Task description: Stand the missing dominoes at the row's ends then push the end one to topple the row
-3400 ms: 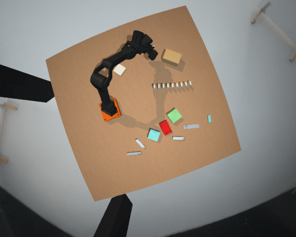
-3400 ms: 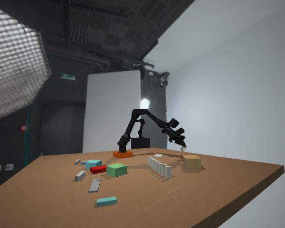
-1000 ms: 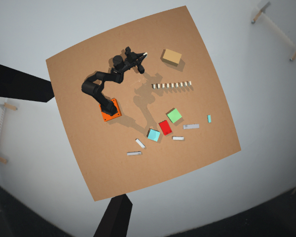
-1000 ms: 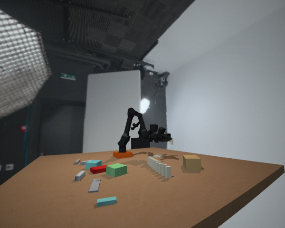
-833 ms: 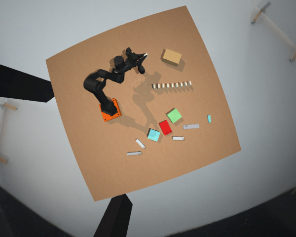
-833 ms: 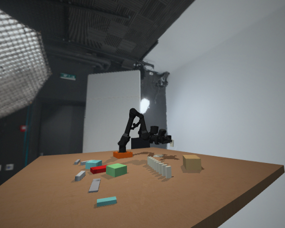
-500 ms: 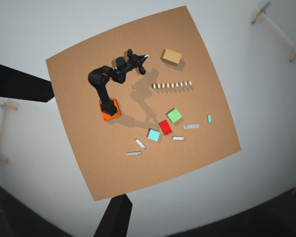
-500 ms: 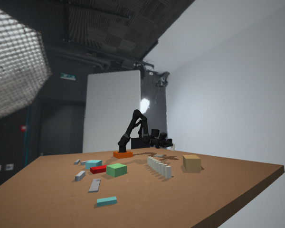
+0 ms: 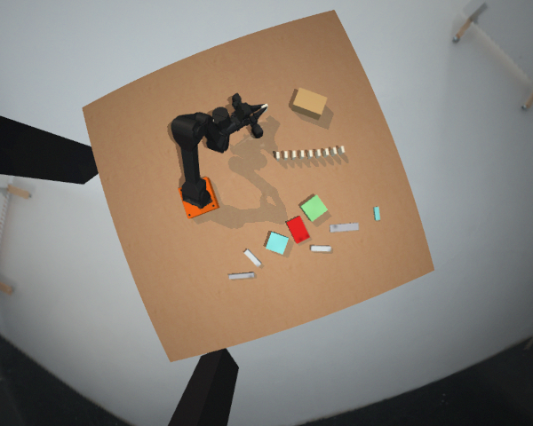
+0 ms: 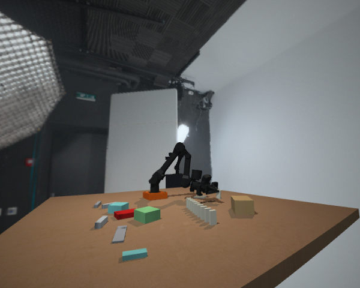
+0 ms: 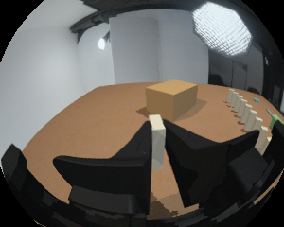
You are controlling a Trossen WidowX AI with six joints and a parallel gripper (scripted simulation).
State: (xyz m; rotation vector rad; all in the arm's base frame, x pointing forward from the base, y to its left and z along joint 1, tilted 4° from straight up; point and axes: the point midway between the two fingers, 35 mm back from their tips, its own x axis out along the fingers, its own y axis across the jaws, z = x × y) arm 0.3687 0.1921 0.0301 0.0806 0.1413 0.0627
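Note:
A row of several cream dominoes (image 9: 310,153) (image 10: 212,217) (image 11: 249,119) stands upright and evenly spaced. My gripper (image 9: 263,107) (image 10: 218,191) (image 11: 155,125) is shut on a cream domino (image 10: 219,194) (image 11: 157,144). The domino is roughly upright, low over the table; its exact gap to the surface is hard to tell. In the top view the gripper is up and left of the row's left end, apart from it. In the wrist view the row is off to the right. The fingers hide part of the held domino.
A tan box (image 9: 309,101) (image 10: 242,205) (image 11: 172,100) stands beyond the gripper. A green block (image 9: 314,208) (image 10: 147,214), a red block (image 9: 298,229), a cyan block (image 9: 276,242) and grey bars (image 9: 344,227) lie below the row in the top view. A pale flat thing (image 10: 200,196) lies beneath the gripper.

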